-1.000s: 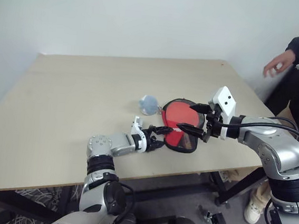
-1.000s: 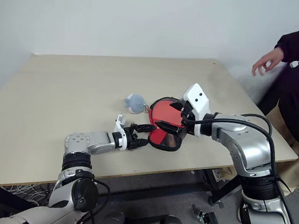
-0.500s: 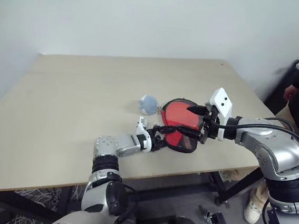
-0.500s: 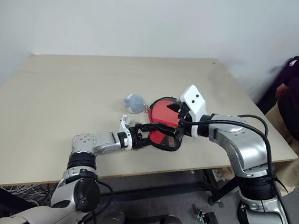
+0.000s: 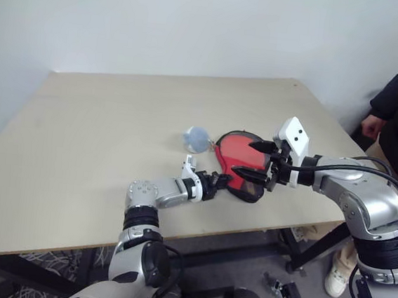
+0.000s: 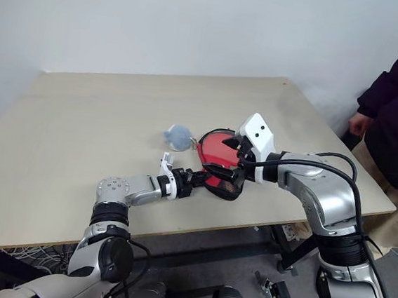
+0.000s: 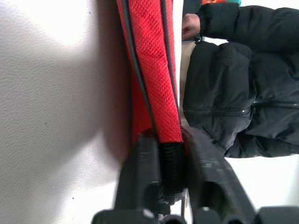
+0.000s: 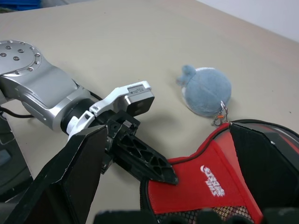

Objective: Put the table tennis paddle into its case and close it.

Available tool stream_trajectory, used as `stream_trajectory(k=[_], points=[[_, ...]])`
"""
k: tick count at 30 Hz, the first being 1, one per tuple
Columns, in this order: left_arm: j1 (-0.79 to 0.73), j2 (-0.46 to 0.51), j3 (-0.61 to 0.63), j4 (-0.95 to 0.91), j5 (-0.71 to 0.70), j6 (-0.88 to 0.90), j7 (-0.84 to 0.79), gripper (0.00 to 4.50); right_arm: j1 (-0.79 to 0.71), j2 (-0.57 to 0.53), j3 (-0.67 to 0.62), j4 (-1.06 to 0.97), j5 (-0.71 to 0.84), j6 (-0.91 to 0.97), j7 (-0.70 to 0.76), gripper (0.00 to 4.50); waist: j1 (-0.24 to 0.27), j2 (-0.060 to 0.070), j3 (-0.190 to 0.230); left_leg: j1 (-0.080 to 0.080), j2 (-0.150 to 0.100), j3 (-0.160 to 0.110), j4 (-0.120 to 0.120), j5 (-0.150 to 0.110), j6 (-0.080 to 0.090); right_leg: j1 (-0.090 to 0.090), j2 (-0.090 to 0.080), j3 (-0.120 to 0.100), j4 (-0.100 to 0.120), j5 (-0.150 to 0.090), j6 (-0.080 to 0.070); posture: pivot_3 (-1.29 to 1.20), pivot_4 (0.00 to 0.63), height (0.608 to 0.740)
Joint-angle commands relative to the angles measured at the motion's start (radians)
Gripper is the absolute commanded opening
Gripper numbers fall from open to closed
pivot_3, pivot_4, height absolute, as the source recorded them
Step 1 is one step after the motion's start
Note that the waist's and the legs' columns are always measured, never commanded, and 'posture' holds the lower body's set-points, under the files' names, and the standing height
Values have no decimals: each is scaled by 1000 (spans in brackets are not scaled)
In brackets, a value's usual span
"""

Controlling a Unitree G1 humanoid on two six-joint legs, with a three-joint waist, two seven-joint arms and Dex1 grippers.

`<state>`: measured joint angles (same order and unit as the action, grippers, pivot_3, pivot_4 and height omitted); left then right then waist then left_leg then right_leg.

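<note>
The left gripper (image 5: pixel 218 180) is pinched shut on the near edge of the case (image 5: pixel 242 164), its two black fingers (image 7: pixel 140 172) clamping the red mesh panel and black zipper edging where the pouch lies on the bench (image 5: pixel 102 132). The right gripper (image 5: pixel 254 160) hangs well above the case with its fingers spread wide, holding nothing. Well away from the left gripper's tips, at the case's left side, sits the pale plush charm (image 8: pixel 205 91), clipped on by a small ring.

The case looks light and limp: fabric and mesh that will likely fold or sag wherever it is lifted, so the stiffer zipper rim seems the best place to take hold, as the left gripper does now. Its black mesh panel may prove slippery.

Whether the table tennis paddle already lies inside cannot be made out; the red seen may be panel or rubber, and no handle is plain. The zipper pull is not distinguishable. A person in a dark jacket (image 7: pixel 233 79) stands beyond the bench's right-hand edge, partly cut off.
</note>
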<state>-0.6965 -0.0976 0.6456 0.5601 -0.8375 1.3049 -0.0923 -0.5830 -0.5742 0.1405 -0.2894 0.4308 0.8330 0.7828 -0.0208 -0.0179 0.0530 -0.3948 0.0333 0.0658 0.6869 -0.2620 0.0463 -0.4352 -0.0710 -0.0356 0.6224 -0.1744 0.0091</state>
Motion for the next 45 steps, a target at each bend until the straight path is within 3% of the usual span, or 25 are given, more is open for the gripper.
stream_trajectory(k=[1, 10, 21, 31, 34, 37, 45], points=[[-15, -7, -12, -44, -29, -1, 9, 24, -42, -6, -15, 7, 0, 1, 1, 4500, 0, 0, 0, 0, 0, 0, 0, 0, 0, 0, 0, 0, 0, 0, 0, 0, 0, 740], [17, -13, -6, -143, -46, 22, 57, 24, -96, -22, -5, 149, -66, -62, 13, 4500, -2, 0, 0, 0, 0, 1, -1, 0, 0, -1, 0, 0, 0, 0, 0, 0, 0, 740], [129, -62, 123, -401, -151, 267, 243, 24, -158, 14, -21, 297, -125, -77, -44, 4500, -4, 0, 0, -1, 0, 4, -4, 0, 0, -5, 2, 6, 0, 0, 1, 0, 0, 740], [360, -151, 78, -636, -537, 310, 588, 24, -162, 34, -14, 306, -130, -72, -48, 4500, -4, 0, 0, 0, 1, 3, -4, 0, 0, -6, 2, 10, 1, 0, 0, 0, 0, 740], [472, -117, -68, -676, -817, 186, 787, 24, -160, 38, -10, 302, -130, -69, -49, 4500, -4, -1, 0, 1, 1, 3, -4, 0, 1, -6, 2, 12, 1, 1, 1, 0, 0, 740], [577, -6, -288, -744, -1092, -28, 951, 24, -159, 43, -6, 300, -130, -64, -49, 4500, 1, -1, 0, 1, 1, 3, -5, -1, 2, -8, 2, 15, 1, 2, 0, 0, 0, 740], [713, 88, -493, -913, -1135, -264, 970, 24, -164, 55, 5, 306, -132, -61, -50, 4500, 8, -1, 0, 2, 0, 7, -1, -1, 2, -6, 1, 16, 0, 4, -1, 0, 0, 740]])
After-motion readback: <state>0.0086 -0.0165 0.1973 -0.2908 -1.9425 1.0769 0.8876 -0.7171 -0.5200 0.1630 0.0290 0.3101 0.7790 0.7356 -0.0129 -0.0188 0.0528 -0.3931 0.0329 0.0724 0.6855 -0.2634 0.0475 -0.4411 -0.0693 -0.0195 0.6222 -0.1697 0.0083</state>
